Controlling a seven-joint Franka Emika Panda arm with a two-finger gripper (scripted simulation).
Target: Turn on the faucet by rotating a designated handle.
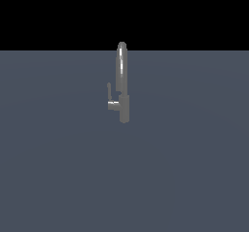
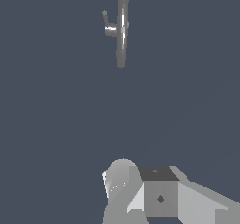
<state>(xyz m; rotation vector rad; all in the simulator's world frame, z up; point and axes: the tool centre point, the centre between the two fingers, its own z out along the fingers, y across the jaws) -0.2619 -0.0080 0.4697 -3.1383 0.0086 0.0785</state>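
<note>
The faucet (image 1: pixel 122 80) is a small grey metal fixture standing upright on the flat grey-blue floor, with a tall narrow arched spout and a thicker cylindrical base. Its handle (image 1: pixel 111 100) is a thin L-shaped lever that sticks out of the base toward the exterior view's left and turns upward. The wrist view shows the faucet (image 2: pixel 122 26) and its handle (image 2: pixel 108 25) small and far off. A pale grey blocky part of my arm or hand (image 2: pixel 159 197) fills that view's edge. It is well apart from the faucet. No fingers show clearly. The arm is absent from the exterior view.
The grey-blue floor (image 1: pixel 58 168) stretches flat around the faucet to a black background. No other objects show in either view.
</note>
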